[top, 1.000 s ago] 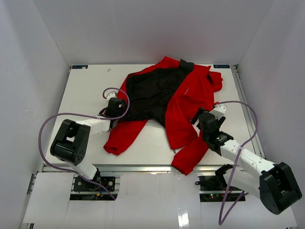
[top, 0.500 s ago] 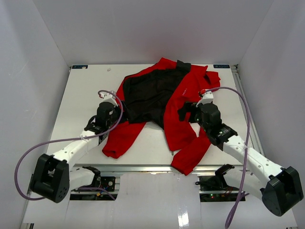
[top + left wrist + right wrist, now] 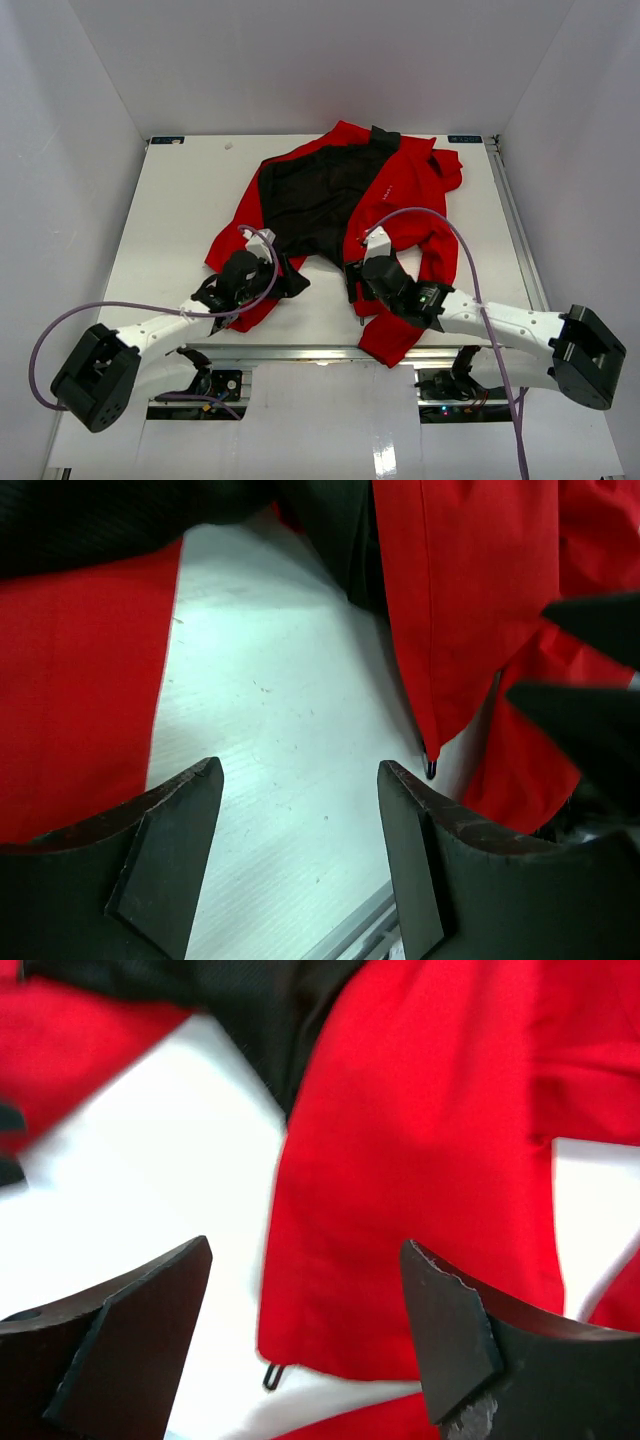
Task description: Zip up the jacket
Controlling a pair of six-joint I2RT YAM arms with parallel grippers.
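Jacket in bright red lies spread open on the white bench, in the middle and toward the far edge. Its collar is at the far side and its black lining faces up. The zipper is not closed: the two front edges are well apart, with bare bench between them near the hem. The panel on the right side of the top view carries small white lettering. One sleeve reaches the near edge of the bench, under the right arm.

The left gripper is low over the bench, at the hem of the panel on the left side. Its fingers stand apart with only white bench between them, and it holds nothing. In the left wrist view, red fabric lies beside one finger. Farther ahead, the other panel ends in a small dark zipper pull.

The right gripper is just beside the lower corner of the panel on the right. It faces the left gripper, near it but not touching. Its fingers are also spread wide and grip nothing. The right wrist view is blurred, but the zipper pull seems to hang at the lower corner of the red fabric there. A purple cable arches above the right arm.
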